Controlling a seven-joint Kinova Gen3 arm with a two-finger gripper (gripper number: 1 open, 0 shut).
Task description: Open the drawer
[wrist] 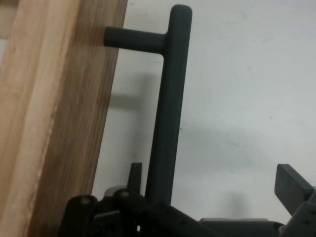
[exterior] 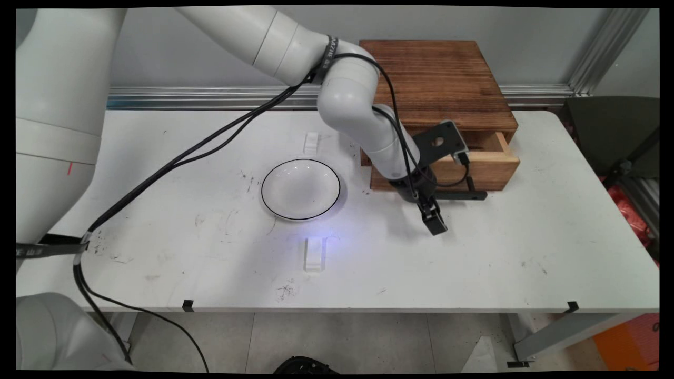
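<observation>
A dark wooden box [exterior: 437,79] stands at the back of the table. Its light wood drawer [exterior: 489,168] is pulled partly out toward the front. A black bar handle [exterior: 463,195] runs along the drawer front [wrist: 59,123]. My gripper [exterior: 433,215] hangs low just in front of the handle's left end, pointing down at the table. In the hand view the handle [wrist: 168,108] stands between the jaws of my gripper [wrist: 212,180]. It lies close against the left finger [wrist: 134,174], while the right finger [wrist: 292,187] is far off. The gripper is open and grips nothing.
A white plate [exterior: 300,188] with a thin black rim lies left of the drawer, mid-table. Two small white blocks are fixed to the table, one behind the plate [exterior: 311,142] and one in front [exterior: 314,254]. Black cables [exterior: 174,163] hang from the arm across the left side.
</observation>
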